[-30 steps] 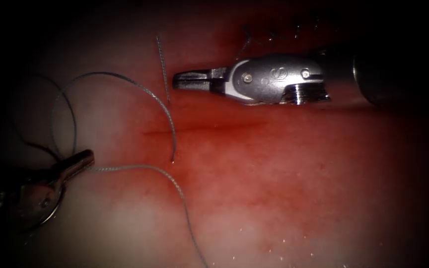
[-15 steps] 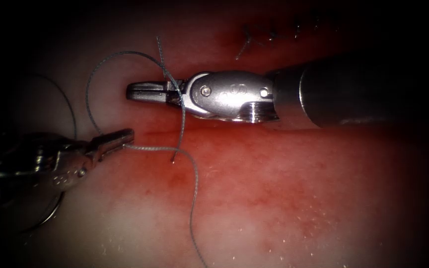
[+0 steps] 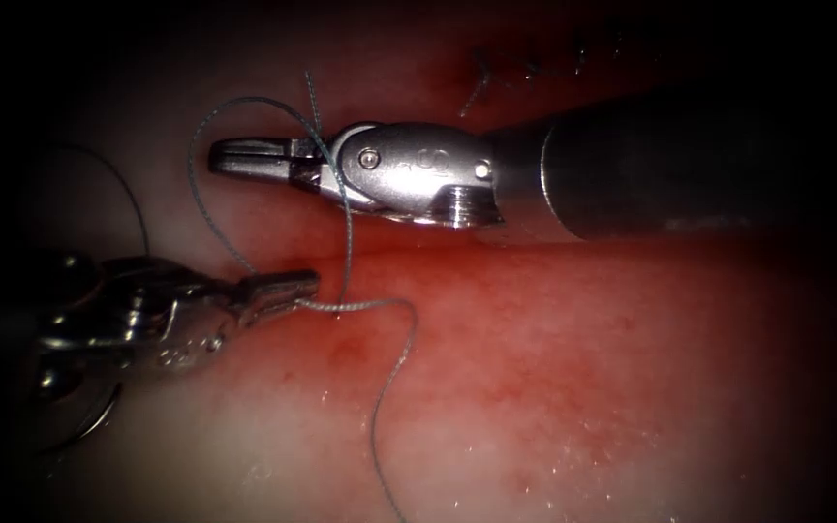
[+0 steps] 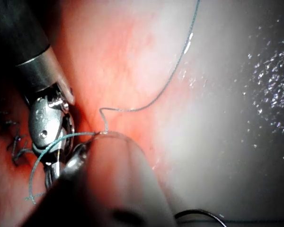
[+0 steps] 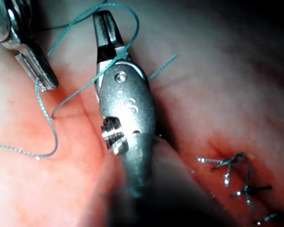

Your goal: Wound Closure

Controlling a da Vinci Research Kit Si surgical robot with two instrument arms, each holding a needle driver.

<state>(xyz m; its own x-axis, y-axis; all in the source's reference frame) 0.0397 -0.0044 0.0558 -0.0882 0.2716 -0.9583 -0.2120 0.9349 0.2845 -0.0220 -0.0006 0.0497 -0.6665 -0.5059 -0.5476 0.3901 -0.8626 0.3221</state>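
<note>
Tissue (image 3: 573, 387), a slab of pork belly, lies beneath both tools: pale, fatty and glistening toward its near edge, flushed with wet red fluid (image 3: 457, 320) around the middle. A thin dark cut (image 3: 409, 254) runs across it as a shallow horizontal line. Beyond the cut, a row of small dark finished stitches (image 3: 535, 68) sits in the skin, their short cut ends sticking up like whiskers.

Thread (image 3: 385, 387), a fine braided grey-green strand, rises from the tissue just below the cut, climbs and drapes over the right tool, curves round in an open loop to the left, and drops back to the left tool. A second length trails away from that tool toward the near edge in a loose wave. One short stiff end stands up just above the right tool.

The right tool (image 3: 244, 155) is polished steel on a dark shaft, reaching in from the right above the cut. Its narrow ridged jaws lie pressed together with nothing between them; the thread only crosses over the hinge behind them.

The left tool (image 3: 283, 289), scuffed grey metal, comes in from the left, its tip just below the cut's left end. Its jaws are clamped on the thread.

A dark curved wire (image 4: 199, 215), probably the needle, lies on pale tissue in the left wrist view, clear of both tools.
</note>
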